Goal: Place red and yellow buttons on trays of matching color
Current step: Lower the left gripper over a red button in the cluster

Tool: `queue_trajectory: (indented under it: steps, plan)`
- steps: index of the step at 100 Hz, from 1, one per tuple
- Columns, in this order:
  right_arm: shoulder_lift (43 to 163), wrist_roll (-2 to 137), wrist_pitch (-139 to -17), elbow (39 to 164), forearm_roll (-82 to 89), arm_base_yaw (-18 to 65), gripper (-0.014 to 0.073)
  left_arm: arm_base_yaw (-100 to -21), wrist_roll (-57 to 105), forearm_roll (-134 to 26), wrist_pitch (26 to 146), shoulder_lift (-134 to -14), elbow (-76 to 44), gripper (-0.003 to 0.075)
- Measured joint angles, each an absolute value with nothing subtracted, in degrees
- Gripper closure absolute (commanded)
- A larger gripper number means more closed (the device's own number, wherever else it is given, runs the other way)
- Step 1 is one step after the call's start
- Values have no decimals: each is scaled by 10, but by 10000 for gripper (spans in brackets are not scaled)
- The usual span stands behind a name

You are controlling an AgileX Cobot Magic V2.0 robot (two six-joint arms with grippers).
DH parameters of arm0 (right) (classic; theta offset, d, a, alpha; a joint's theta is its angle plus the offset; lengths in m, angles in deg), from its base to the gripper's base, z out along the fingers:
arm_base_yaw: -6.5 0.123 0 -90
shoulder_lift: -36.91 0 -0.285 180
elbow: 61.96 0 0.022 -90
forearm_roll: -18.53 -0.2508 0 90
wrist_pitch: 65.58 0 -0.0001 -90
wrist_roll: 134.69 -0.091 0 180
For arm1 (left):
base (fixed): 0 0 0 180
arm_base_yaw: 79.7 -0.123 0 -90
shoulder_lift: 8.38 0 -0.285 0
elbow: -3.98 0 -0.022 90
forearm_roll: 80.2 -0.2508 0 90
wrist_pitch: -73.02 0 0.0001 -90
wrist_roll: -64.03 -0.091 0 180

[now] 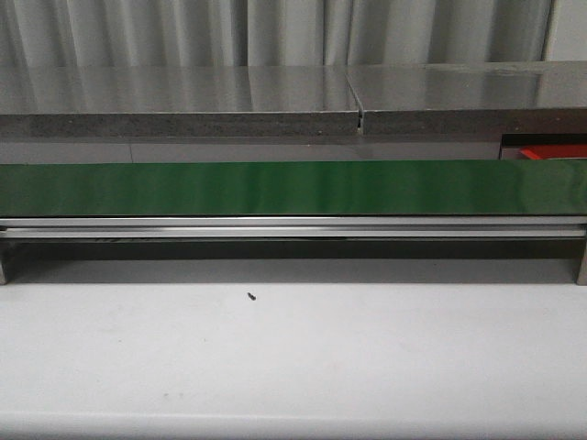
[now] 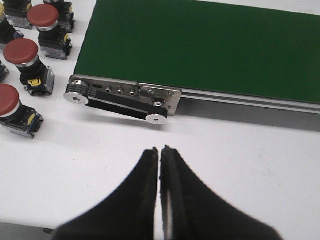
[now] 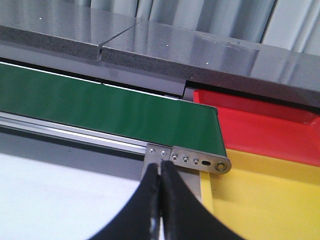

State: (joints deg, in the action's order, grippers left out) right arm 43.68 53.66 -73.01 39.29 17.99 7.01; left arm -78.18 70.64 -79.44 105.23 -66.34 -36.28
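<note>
Three red buttons with red mushroom caps on black bodies stand on the white table in the left wrist view (image 2: 21,51), (image 2: 42,15), (image 2: 7,98), beside the end of the green conveyor belt (image 2: 210,45). My left gripper (image 2: 160,149) is shut and empty over bare table, apart from them. In the right wrist view the red tray (image 3: 260,125) and the yellow tray (image 3: 265,200) lie side by side past the belt's other end. My right gripper (image 3: 160,164) is shut and empty, just in front of the belt's end bracket (image 3: 200,161). I cannot make out a yellow button.
The green belt (image 1: 293,188) spans the front view on an aluminium rail (image 1: 293,227), with a grey ledge (image 1: 275,96) behind it. A corner of the red tray (image 1: 553,152) shows at far right. A small black speck (image 1: 250,295) lies on the white table (image 1: 293,357).
</note>
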Motion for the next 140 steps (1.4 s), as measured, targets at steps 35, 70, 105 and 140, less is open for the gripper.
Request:
queue_trajectory:
  steps: [35, 70, 105, 140]
  plan:
    - [437, 537, -730, 393, 180, 70, 655, -782, 706, -785, 1056, -663, -363, 41]
    - [437, 537, -730, 393, 180, 70, 655, -881, 722, -783, 1109, -710, -301, 65]
    - [437, 537, -730, 393, 180, 70, 655, -1035, 715, -752, 1128, -886, -196, 102]
    - [437, 537, -730, 393, 180, 70, 655, -1039, 713, -749, 1132, -1046, -137, 102]
